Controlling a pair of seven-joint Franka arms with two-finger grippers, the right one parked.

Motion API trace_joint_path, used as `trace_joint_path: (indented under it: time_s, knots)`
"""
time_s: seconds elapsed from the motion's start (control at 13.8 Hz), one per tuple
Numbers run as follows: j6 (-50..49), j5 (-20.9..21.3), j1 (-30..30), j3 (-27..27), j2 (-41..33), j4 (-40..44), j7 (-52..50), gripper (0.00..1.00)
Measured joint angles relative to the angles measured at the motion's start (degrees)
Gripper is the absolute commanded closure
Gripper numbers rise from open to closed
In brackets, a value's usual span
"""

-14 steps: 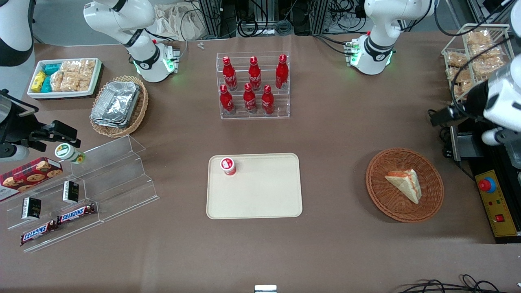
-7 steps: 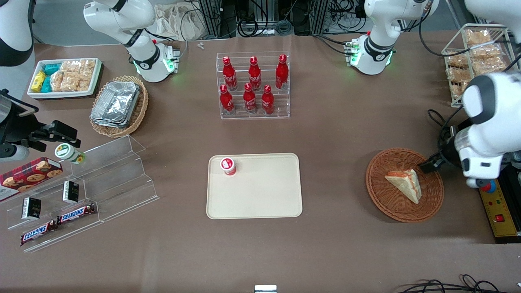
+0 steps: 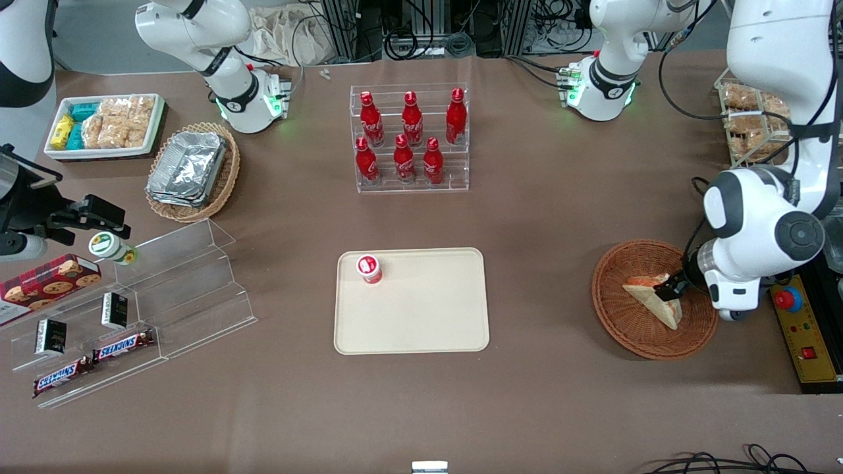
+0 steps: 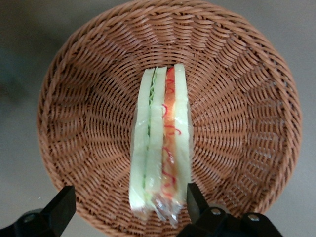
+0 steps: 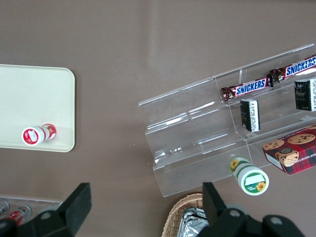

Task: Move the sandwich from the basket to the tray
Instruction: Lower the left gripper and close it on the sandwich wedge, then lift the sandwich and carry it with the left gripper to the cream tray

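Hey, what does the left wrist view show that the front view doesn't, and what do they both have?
Only the left wrist view shows the sandwich edge-on, its green and orange-red filling layers, and the gripper open, one finger beside the sandwich, the other spread wide of it.

Only the front view shows the tray nearer the table's middle, with a small red cup on it, and the red bottles farther from the camera.

Both show the sandwich lying in the basket with the gripper over it, not yet lifted.
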Motion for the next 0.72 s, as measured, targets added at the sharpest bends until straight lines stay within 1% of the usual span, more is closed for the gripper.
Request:
trace_joint_path:
  time_s: [0.07,0.14,0.22,0.29,0.36,0.58,0.72]
  knots:
    - [1.3,0.0,0.0,0.0,0.7,-0.2,0.0,0.13]
    - [2.8,0.0,0.0,0.0,1.2,-0.5,-0.1,0.48]
    - [4.2,-0.1,0.0,0.0,1.5,-1.2,-0.2,0.76]
    - [5.2,-0.1,0.0,0.0,1.8,-1.8,-0.2,0.92]
    - [5.6,-0.1,0.0,0.0,2.0,-2.2,-0.2,1.00]
    - [5.9,-0.1,0.0,0.0,1.7,-2.2,-0.2,1.00]
    - [4.6,-0.1,0.0,0.0,0.0,-1.7,-0.1,1.00]
